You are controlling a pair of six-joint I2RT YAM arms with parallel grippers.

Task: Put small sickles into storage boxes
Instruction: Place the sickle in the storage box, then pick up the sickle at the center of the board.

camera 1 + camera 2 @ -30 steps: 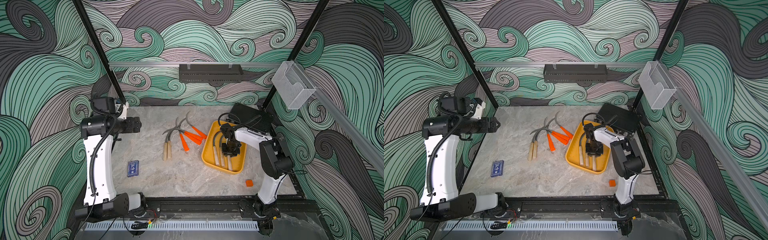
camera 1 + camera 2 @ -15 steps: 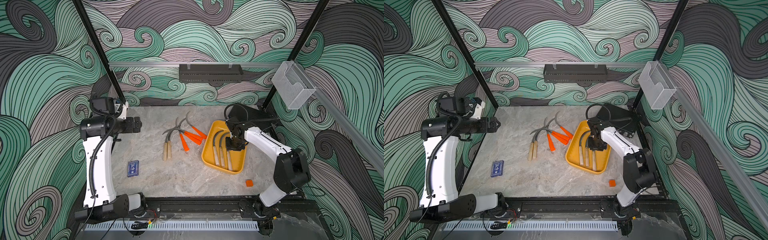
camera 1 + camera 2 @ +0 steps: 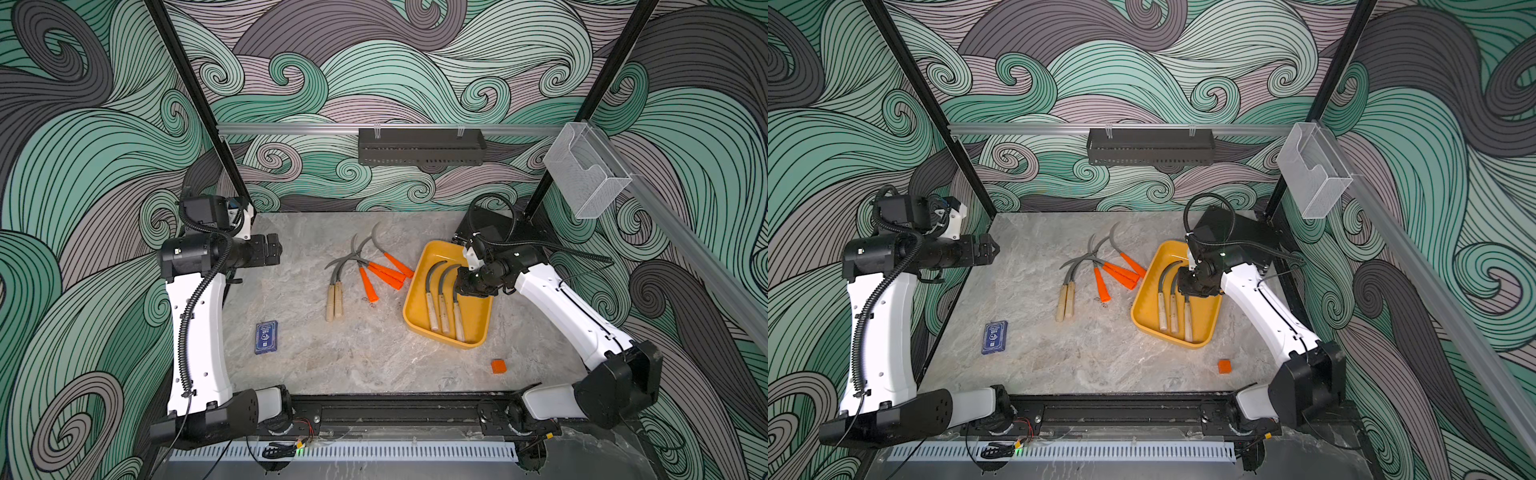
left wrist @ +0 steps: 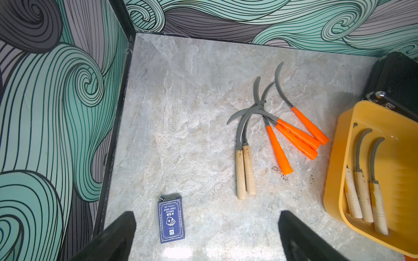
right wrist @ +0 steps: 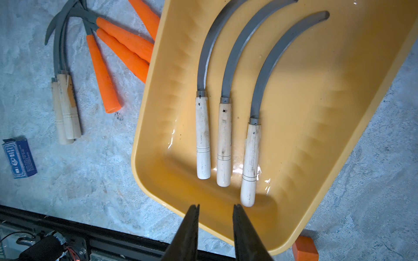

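Three small sickles (image 3: 442, 307) with pale wooden handles lie side by side in the yellow-orange storage box (image 3: 478, 334), also in the right wrist view (image 5: 224, 140). On the table to its left lie two more wooden-handled sickles (image 3: 334, 297) and several orange-handled ones (image 3: 382, 274), blades crossing. My right gripper (image 3: 461, 286) hovers over the box's right part; its jaws (image 5: 216, 206) stand only narrowly apart, with nothing between them. My left gripper (image 3: 274, 253) hangs wide open high over the table's left side, empty (image 4: 207, 226).
A blue card box (image 3: 266, 336) lies front left. A small orange cube (image 3: 498, 366) sits front right of the box. A black case (image 3: 490, 228) stands behind the box. On the back wall hangs a black rack (image 3: 419, 145), and on the right side's rail a white mesh bin (image 3: 582, 178).
My right arm has swung its elbow out to the right and lifted the gripper off the sickles in the box, jaws narrowing. The left jaws opened slightly wider.
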